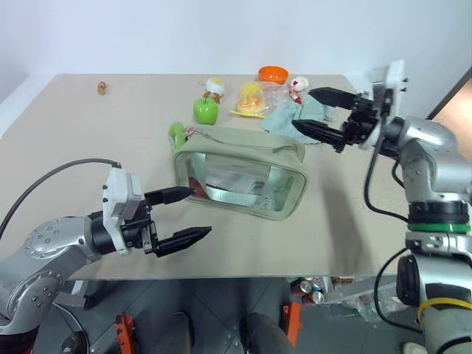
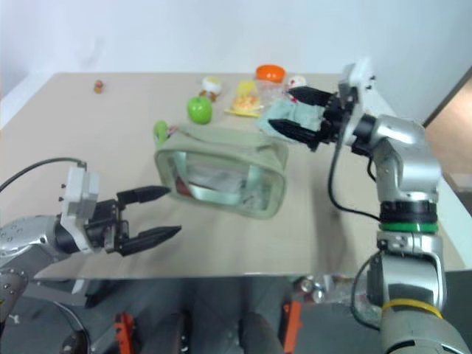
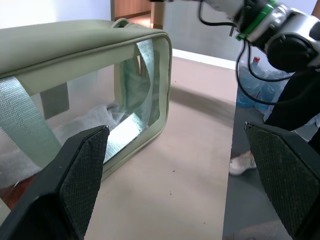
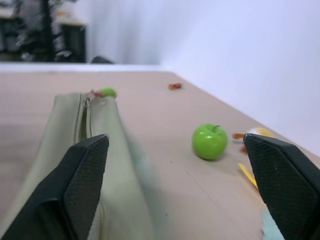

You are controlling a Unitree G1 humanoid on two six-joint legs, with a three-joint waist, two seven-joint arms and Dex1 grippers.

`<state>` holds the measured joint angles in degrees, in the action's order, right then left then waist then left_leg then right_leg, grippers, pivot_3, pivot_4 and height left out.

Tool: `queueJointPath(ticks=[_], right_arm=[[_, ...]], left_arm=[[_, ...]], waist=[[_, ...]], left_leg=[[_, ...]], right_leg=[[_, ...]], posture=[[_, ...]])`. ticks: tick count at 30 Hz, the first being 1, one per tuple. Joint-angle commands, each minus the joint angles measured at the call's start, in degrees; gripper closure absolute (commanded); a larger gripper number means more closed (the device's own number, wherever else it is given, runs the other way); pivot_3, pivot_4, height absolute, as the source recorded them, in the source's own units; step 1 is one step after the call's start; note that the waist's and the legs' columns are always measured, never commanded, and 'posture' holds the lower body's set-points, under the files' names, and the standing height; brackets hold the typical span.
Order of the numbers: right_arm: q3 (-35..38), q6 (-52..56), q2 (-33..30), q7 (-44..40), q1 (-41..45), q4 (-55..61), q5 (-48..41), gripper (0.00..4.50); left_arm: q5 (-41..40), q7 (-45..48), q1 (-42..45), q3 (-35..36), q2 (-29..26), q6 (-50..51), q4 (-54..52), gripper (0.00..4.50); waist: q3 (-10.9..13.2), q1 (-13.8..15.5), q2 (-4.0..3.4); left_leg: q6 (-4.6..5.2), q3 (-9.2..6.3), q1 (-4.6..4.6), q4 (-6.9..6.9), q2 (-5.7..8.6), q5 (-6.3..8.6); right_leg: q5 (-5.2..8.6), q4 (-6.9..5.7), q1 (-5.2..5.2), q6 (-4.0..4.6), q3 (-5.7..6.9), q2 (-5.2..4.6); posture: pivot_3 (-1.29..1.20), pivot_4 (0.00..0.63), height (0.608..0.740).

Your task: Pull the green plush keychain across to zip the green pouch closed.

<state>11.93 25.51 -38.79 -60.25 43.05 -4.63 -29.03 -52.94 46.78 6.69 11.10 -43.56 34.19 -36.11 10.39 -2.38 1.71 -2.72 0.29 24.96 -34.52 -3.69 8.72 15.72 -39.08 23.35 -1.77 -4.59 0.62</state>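
On the worktop (image 1: 66, 147), the green pouch (image 1: 240, 171) stands with its green plush keychain (image 1: 177, 133) at the left end. Both the left hand (image 1: 184, 215) and right hand (image 1: 316, 112) gape wide, holding nothing. An unbraced pouch could slide when nudged.

Open desk near the front edge, clutter along the far edge

The green pouch (image 1: 240, 171) stands mid-desk (image 1: 88, 177), bare surface left, right and in front; behind it the green apple (image 1: 206, 110), pale teal cloth (image 1: 291, 116) and small toys (image 1: 251, 99) crowd the far edge.
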Motion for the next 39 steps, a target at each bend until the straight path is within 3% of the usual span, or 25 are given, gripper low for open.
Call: queueJointPath(ticks=[1,5,10,14,23,28,33,39], right_arm=[[3.36,7.85,-0.3,6.44,-8.54,16.35,-5.76,0.02],[3.45,11.25,1.75,12.52,-18.65,26.68,-8.26,0.02],[1.03,9.23,3.14,14.79,-22.03,28.37,-6.43,0.02],[-0.94,6.36,3.2,14.31,-22.16,26.18,-4.58,1.14],[-3.94,0.91,2.62,11.94,-23.79,25.23,-1.73,4.45],[-5.65,-5.61,1.77,6.99,-23.75,23.4,0.56,4.49],[-6.42,-9.1,0.44,4.25,-23.02,20.58,2.65,4.49],[-6.9,-8.46,0.53,5.14,-21.94,22.39,2.11,4.49]], left_arm=[[-0.41,0.86,1.67,0.5,-0.76,0.07,0.47,0.0],[-0.28,1.8,3.48,0.14,-1.1,0.41,2.11,0.0],[0.42,2.43,4.29,-0.49,-0.85,0.49,2.64,0.0],[1.01,2.62,4.15,-0.77,-0.53,0.23,2.98,0.0],[1.11,1.19,4.05,0.12,-0.17,0.59,3.49,0.0],[-0.33,-1.62,4.88,4.24,-0.21,1.48,8.12,0.0],[4.5,-6.46,12.27,8.34,-1.38,0.49,23.09,0.0],[16.25,-2.76,28.02,0.13,2.05,-7.14,43.62,0.0]], waist=[[-0.01,-0.01,-0.01],[-0.01,-0.4,-0.03],[-0.01,-0.4,-0.03],[-0.01,-0.36,-0.02],[-0.01,-0.36,-0.02],[-0.01,-0.39,-0.02],[-0.01,-0.33,-0.02],[-0.03,-0.19,0.02]], left_leg=[[0.0,-0.01,-0.02,0.0,-0.01,0.0],[-0.01,-0.05,-0.06,-0.03,-0.02,-0.01],[0.01,-0.02,-0.16,-0.09,0.0,-0.11],[0.03,0.03,-0.16,-0.17,0.01,-0.12],[0.03,0.0,-0.11,-0.07,0.01,-0.11],[0.03,-0.01,-0.15,-0.08,0.0,-0.11],[0.07,-0.06,-0.21,-0.1,0.0,-0.14],[0.05,-0.04,-0.17,-0.1,0.03,-0.14]], right_leg=[[0.02,0.0,-0.01,-0.01,0.01,0.01],[0.01,-0.04,-0.01,-0.03,0.0,0.06],[-0.13,-0.04,-0.1,-0.1,-0.06,0.07],[-0.12,-0.04,-0.11,-0.04,-0.13,0.05],[-0.09,-0.03,-0.06,-0.11,-0.09,0.06],[-0.11,-0.04,-0.08,-0.1,-0.07,0.08],[-0.15,-0.05,-0.13,-0.06,0.0,0.09],[-0.15,-0.03,-0.15,-0.13,-0.01,0.07]], posture=[[0.0,0.15,0.74],[0.0,0.15,0.74],[0.0,0.15,0.74],[0.0,0.15,0.74],[0.0,0.15,0.74],[0.0,0.15,0.74],[0.0,0.15,0.74],[0.0,0.15,0.74]])
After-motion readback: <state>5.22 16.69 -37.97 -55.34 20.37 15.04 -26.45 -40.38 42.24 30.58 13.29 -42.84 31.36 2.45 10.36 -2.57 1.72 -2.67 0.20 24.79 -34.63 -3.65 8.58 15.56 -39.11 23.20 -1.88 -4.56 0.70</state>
